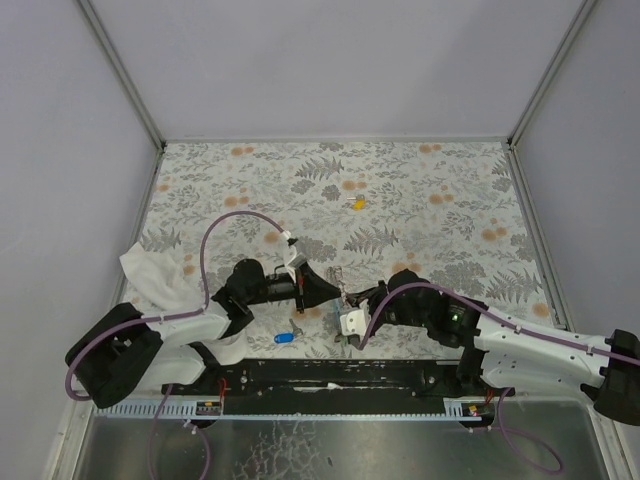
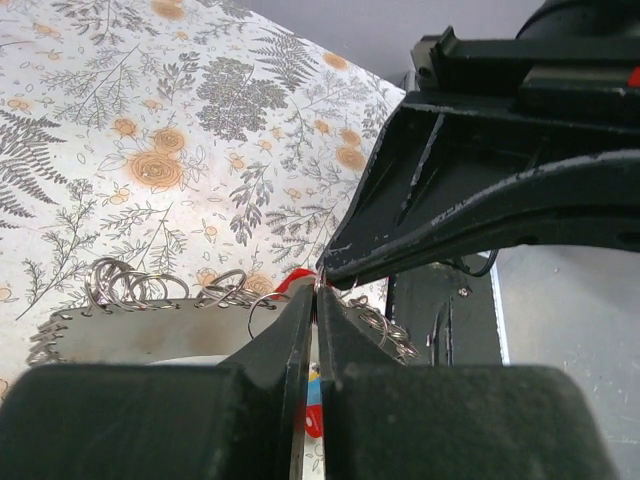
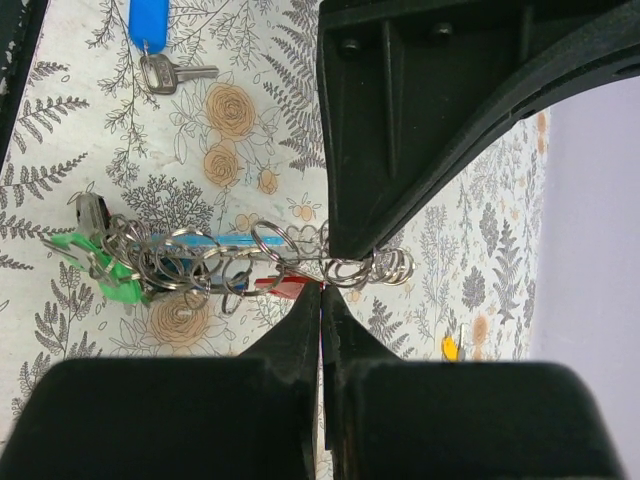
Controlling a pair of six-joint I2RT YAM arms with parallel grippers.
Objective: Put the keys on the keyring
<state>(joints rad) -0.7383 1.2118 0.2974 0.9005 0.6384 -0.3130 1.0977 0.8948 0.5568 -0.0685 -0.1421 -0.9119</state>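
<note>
One red key (image 3: 287, 288) mostly hidden behind closed right end effector (image 3: 321, 292).

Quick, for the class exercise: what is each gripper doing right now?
Left gripper: jaws closed, pinching the keyring.
Right gripper: jaws closed on the keyring too.

Top cam: fixed high over the near edge, looks down on the whole grey floral-print tabletop (image 1: 420, 200). Left wrist cam: low, grazing along the left gripper (image 2: 318, 292), very close. Right wrist cam: steeper down past the right gripper (image 3: 322, 290), close. Both wrist cams share the tangle of metal rings and coloured keys (image 2: 140, 285) (image 3: 200, 255). Top and right wrist share the blue-headed metal key (image 1: 284, 337) (image 3: 150, 25).
</note>
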